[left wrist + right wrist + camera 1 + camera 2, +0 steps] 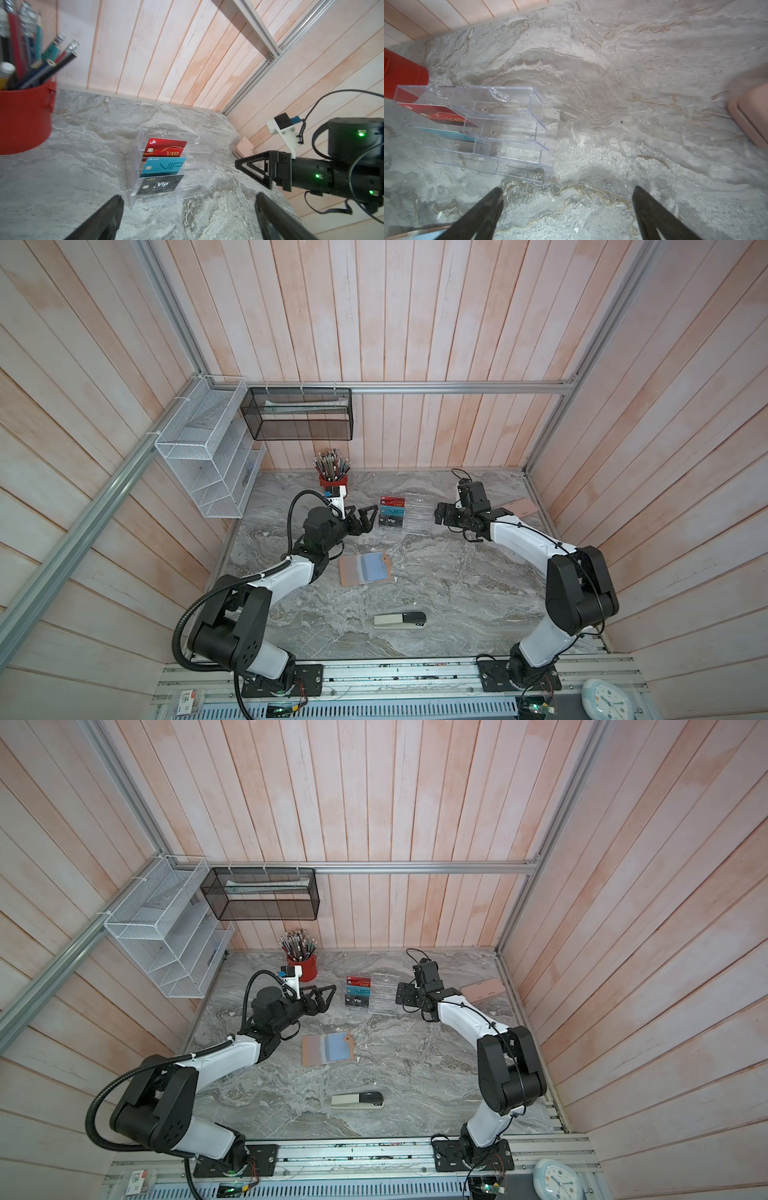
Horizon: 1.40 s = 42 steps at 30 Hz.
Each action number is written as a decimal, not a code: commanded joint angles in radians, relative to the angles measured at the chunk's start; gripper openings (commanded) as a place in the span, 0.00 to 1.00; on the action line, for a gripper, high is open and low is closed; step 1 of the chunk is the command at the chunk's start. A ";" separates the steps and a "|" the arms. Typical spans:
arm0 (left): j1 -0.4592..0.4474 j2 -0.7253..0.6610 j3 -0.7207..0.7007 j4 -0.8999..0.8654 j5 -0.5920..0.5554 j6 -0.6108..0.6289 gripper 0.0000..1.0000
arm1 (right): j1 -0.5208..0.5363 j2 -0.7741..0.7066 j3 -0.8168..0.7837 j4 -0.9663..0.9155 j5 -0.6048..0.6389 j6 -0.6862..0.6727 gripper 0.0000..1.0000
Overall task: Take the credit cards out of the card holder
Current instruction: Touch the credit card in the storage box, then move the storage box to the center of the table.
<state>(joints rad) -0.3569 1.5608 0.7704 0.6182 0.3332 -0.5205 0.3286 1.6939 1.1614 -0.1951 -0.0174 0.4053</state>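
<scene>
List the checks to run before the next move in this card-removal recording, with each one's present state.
1. Cards out of holder: ok; red plastic VIP card, teal VIP card and black VIP card stand in the clear acrylic rack.
2. Holder emptied: ok; tan folding leather-look card holder lies open, bluish sleeves showing no card.
3. The left gripper free: ok, open, empty.
4. The right gripper free: ok, open, empty.
5. Cards hidden beneath sleeves: cannot tell.
</scene>
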 commanded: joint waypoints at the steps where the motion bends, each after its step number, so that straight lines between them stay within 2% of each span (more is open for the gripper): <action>1: 0.007 0.085 0.062 0.087 0.087 -0.069 1.00 | -0.025 0.048 0.045 0.062 -0.194 -0.004 0.98; 7: 0.012 0.195 0.123 0.146 0.122 -0.105 1.00 | -0.043 0.139 0.111 0.111 -0.312 0.022 0.98; 12: 0.013 0.217 0.135 0.152 0.130 -0.106 1.00 | -0.049 0.213 0.173 0.127 -0.353 0.024 0.98; 29: 0.055 0.133 0.005 0.146 0.124 -0.113 1.00 | -0.049 0.318 0.300 0.133 -0.408 0.052 0.98; 42: 0.059 0.121 -0.018 0.143 0.123 -0.111 1.00 | -0.046 0.353 0.355 0.128 -0.424 0.065 0.98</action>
<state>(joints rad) -0.3027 1.7050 0.7689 0.7383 0.4450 -0.6331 0.2852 2.0209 1.4853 -0.0669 -0.4217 0.4652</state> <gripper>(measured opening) 0.999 0.981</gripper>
